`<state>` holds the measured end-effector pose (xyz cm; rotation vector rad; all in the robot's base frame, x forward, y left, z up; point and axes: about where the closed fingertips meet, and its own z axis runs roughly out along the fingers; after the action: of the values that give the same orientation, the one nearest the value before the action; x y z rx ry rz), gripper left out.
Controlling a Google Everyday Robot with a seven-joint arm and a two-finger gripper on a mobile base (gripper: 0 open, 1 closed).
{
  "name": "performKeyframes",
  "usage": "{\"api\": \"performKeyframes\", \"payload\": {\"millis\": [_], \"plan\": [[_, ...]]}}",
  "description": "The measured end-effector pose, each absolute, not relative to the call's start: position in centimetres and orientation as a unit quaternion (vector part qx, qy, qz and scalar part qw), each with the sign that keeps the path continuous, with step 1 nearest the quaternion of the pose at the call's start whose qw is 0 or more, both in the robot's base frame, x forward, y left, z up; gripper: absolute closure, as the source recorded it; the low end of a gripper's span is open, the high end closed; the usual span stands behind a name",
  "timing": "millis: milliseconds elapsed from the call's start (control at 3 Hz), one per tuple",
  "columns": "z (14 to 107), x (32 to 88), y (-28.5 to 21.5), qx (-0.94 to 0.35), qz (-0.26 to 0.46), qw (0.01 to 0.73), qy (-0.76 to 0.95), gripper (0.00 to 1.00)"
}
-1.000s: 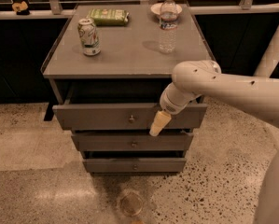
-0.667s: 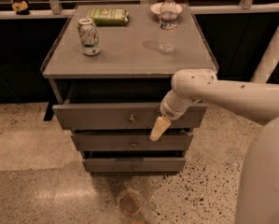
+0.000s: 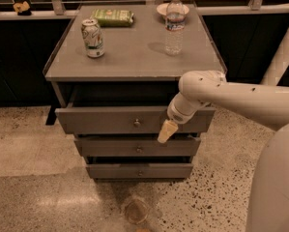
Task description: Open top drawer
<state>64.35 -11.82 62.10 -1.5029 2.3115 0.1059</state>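
Note:
The top drawer is the widest grey-brown front, pulled partly out from under the cabinet top, with a dark gap above it. Its small round brass knob is at the middle of the front. My gripper hangs in front of the drawer's lower edge, just right of the knob and apart from it. Its tan fingertips point down and left toward the middle drawer. The white arm reaches in from the right.
On the cabinet top stand a soda can, a water bottle, a green packet and a white bowl. The smallest drawer is at the bottom. Speckled floor lies around.
The arm and gripper have shifted slightly; the gripper stays just right of the knob. The top drawer stands about as far out as before.

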Motion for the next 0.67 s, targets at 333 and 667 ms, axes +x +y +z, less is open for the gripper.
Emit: {"api": "performKeyframes", "payload": {"millis": [333, 667], "plan": [[62.41, 64.18, -11.85, -0.534, 0.037, 0.193, 0.822, 0.39], [63.18, 64.32, -11.87, -0.534, 0.037, 0.193, 0.822, 0.63]]}}
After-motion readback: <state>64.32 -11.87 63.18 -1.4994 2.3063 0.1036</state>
